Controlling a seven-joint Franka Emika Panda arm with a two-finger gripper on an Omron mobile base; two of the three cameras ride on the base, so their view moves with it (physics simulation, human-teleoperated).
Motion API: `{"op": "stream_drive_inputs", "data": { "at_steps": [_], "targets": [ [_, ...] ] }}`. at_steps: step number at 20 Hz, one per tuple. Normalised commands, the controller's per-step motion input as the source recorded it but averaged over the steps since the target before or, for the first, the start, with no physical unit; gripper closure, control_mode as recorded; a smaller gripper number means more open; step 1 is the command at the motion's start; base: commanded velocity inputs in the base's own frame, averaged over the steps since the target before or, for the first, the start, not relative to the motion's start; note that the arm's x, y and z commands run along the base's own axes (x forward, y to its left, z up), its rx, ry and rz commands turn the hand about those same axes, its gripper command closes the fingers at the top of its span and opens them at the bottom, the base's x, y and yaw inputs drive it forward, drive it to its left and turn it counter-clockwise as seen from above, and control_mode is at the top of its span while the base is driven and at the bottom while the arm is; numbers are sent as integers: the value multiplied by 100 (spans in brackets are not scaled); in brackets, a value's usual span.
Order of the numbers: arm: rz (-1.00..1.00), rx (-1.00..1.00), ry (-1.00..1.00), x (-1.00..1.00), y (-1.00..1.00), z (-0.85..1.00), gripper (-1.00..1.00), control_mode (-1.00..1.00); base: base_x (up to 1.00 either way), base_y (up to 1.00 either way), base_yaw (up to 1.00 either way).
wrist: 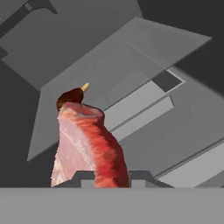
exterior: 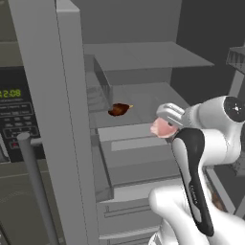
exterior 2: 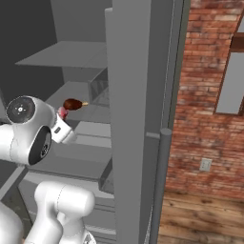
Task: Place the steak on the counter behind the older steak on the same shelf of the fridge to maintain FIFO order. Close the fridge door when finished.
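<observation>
Holding the steak (wrist: 87,144) clamped between its two fingers, the gripper (wrist: 105,177) sits in front of the open fridge (exterior: 52,95), level with the middle shelf (exterior: 143,95). In the hand view the pale pink slab stands on edge, rising from between the grey fingertips (wrist: 81,177), with its redder rim turned toward the camera.

In the left base view the steak (exterior: 160,128) shows as a pink patch at the end of the gripper (exterior: 165,122), just off the front edge of the shelf and above the grey drawer (exterior: 139,158) below it. In the right base view only a sliver of the steak (exterior 2: 62,112) is visible beside the white wrist.

The older steak (exterior: 118,109) lies flat on the same shelf, toward its left side and near the inner wall. It is dark reddish-brown with a small yellowish tip. The right base view shows the older steak (exterior 2: 73,104) just beyond the wrist, and the hand view shows the older steak (wrist: 70,96) directly behind the top of the held slab. The two pieces are apart.

The fridge door (exterior 2: 138,119) stands open, its vertical bar handle (exterior 2: 159,186) in the foreground. A second shelf panel (exterior: 148,57) sits higher in the compartment.
</observation>
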Motion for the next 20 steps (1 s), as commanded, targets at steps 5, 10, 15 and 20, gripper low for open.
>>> {"op": "stream_drive_inputs", "data": {
  "at_steps": [5,10,15,20],
  "targets": [
    [-23,0,-25,67,10,1,100,-100,0,0,0],
    [-22,1,-8,58,1,0,100,-100,0,0,0],
    [-2,5,3,58,-23,-3,100,-100,0,0,0],
    [0,8,10,81,-23,0,100,-100,0,0,0]
  ]
}}
